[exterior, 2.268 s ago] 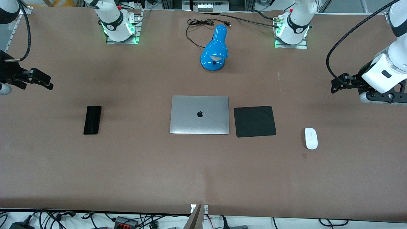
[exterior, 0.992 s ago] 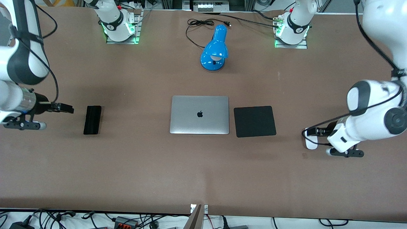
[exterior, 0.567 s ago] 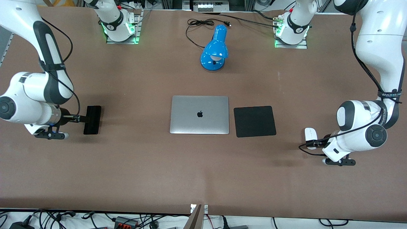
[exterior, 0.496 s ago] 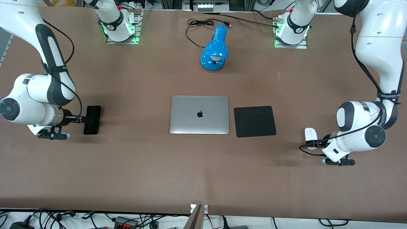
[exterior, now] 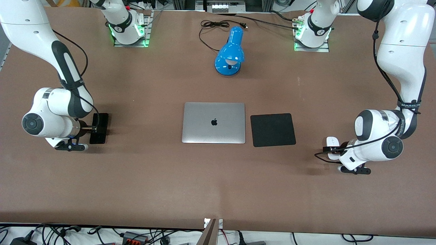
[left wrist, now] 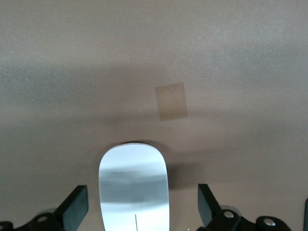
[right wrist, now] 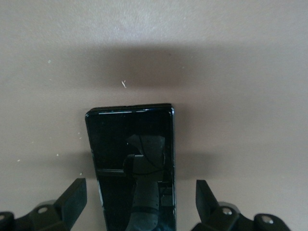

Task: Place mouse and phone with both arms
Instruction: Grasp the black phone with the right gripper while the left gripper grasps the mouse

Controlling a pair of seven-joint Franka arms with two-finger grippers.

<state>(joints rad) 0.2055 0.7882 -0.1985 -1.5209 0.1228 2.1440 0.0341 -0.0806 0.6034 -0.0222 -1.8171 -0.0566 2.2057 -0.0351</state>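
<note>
At the middle right of the front picture, the left gripper point(exterior: 329, 149) sits low over the white mouse point(exterior: 331, 143), its fingers point(left wrist: 74, 211) wide apart with the mouse point(left wrist: 134, 188) between them. At the middle left, the right gripper point(exterior: 92, 128) is over the black phone point(exterior: 99, 127), fingers point(right wrist: 72, 196) apart on both sides of the phone point(right wrist: 132, 163). Both things lie flat on the brown table point(exterior: 170, 177). The laptop point(exterior: 214, 123) and black pad point(exterior: 273, 129) sit in the middle.
</note>
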